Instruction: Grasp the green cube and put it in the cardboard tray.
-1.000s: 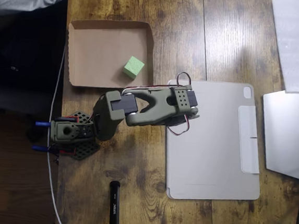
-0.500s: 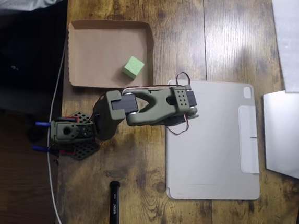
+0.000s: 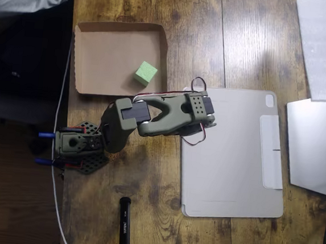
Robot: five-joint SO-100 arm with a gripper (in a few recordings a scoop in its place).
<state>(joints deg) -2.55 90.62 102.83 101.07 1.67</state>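
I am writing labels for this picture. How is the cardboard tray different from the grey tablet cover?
The cardboard tray is brown with low upturned edges; the tablet cover is pale grey-beige and lies flat. The tray is the smaller of the two. The tray holds the green cube, while the olive arm overlaps the cover's upper left corner. Both rest on the wooden table.

Overhead view. Tabletop: dark-stained wood, visible grain and knots, low sheen. Cardboard tray: plain brown paperboard, matt. Green cube, at 4 o'clock inside the tray: matt, foam-like. Robot arm: olive plastic, matt, smooth. Tablet cover: grey-beige, smooth, matt.
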